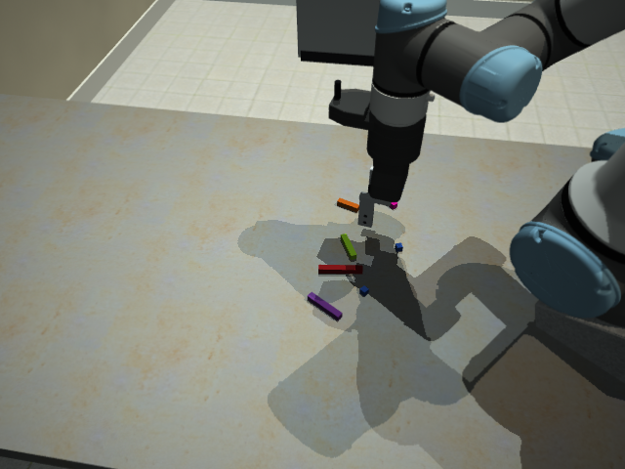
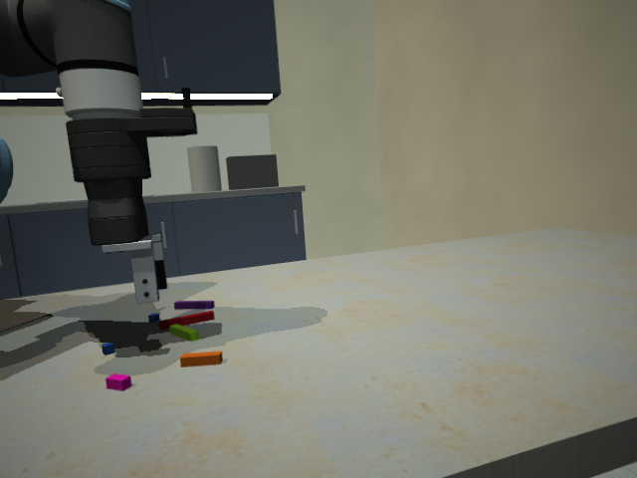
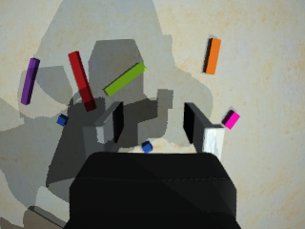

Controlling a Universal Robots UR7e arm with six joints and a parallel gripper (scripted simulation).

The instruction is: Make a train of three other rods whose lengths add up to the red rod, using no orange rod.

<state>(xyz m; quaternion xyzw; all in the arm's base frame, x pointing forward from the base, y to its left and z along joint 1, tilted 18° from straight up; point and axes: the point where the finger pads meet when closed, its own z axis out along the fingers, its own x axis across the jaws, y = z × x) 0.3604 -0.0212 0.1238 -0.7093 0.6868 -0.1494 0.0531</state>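
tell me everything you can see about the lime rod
The lime-green square-section rod is a short, plain, matte bar with slightly darker side faces. It lies flat on the mottled beige table top, partly in the arm's shadow, set at a slant to the dark red rod just beside it. In the wrist view a small gap shows between the two, so nothing touches it but the table. The open two-finger hand hangs above and off to one side, holding nothing.

The pale, stone-like mottled table (image 1: 126,242) is looking matt, while the small solid-coloured plastic-looking rods (image 1: 348,246) below the hand are appearing smooth.
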